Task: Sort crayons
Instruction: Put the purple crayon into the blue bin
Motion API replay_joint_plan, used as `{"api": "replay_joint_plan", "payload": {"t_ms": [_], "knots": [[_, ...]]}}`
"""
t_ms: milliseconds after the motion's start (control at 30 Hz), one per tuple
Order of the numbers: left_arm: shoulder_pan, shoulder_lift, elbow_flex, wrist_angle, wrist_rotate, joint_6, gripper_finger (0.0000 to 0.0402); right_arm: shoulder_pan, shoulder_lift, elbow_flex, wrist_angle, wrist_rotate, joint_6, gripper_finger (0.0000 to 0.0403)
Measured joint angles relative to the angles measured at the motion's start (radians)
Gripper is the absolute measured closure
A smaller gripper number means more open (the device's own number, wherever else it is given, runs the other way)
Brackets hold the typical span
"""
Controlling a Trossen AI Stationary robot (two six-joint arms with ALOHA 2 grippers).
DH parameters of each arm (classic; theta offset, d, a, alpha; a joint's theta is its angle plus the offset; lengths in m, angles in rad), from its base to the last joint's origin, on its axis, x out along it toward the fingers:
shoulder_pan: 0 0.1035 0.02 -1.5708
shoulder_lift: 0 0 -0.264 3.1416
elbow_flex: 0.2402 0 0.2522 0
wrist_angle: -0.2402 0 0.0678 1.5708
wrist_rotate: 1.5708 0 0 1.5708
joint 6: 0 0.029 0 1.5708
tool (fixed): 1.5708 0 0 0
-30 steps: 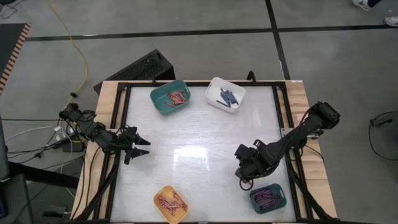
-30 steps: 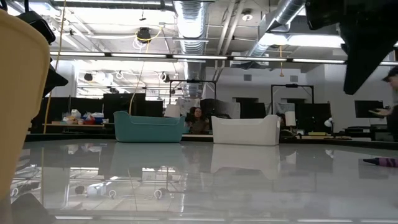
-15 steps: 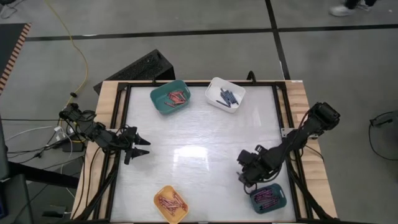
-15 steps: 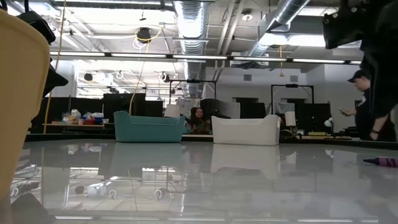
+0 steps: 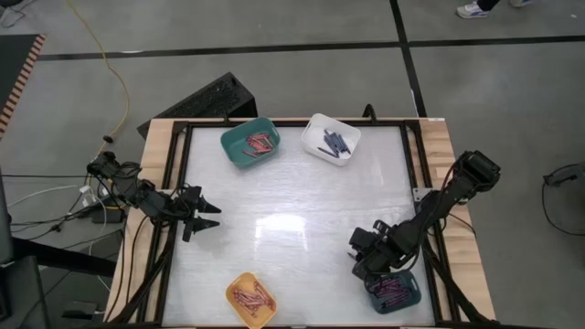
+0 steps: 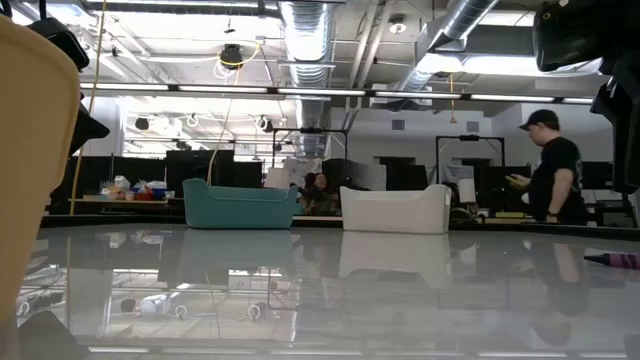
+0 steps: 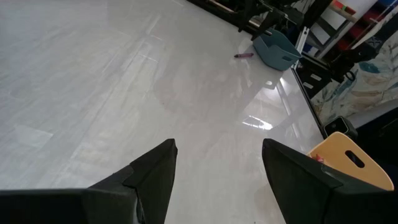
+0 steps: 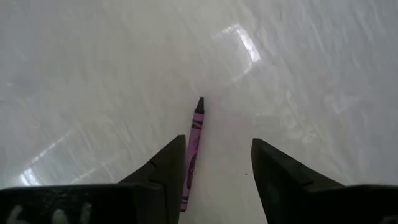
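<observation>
You will find no readable writing on the wrapper of the loose pink-magenta crayon [image 8: 193, 149]; it is too small to make out. That crayon lies flat on the white desk [image 5: 292, 210], and in the right wrist view its lower end passes just beside one finger of the right hand [image 8: 217, 171], mostly in the gap between the two fingers and not touching either. The right hand [image 5: 364, 267] is spread and holds nothing, low over the desk just beside the dark teal bin [image 5: 395, 292] of purple crayons at the near right corner. In the low view the same crayon [image 6: 611, 260] shows at the far right edge. Other crayons sit sorted in the teal bin [image 5: 249, 142], the white bin [image 5: 331, 138] and the yellow bin [image 5: 251, 299]. Your left hand [image 5: 208, 216] waits at the desk's left edge, fingers spread, empty.
</observation>
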Motion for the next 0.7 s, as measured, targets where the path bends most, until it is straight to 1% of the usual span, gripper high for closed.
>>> {"api": "replay_joint_plan", "payload": {"t_ms": [300, 567, 700], "knots": [[0.0, 0.0, 0.0, 0.0, 0.0, 0.0, 0.0174, 0.001, 0.0, 0.0, 0.004, 0.0, 0.001, 0.0183], [0.0, 0.0, 0.0, 0.0, 0.0, 0.0, 0.0174, 0.002, 0.0, 0.0, 0.019, 0.001, 0.001, 0.018], [0.0, 0.0, 0.0, 0.0, 0.0, 0.0, 0.0174, 0.002, 0.0, 0.0, 0.02, 0.021, 0.002, 0.0181]]}}
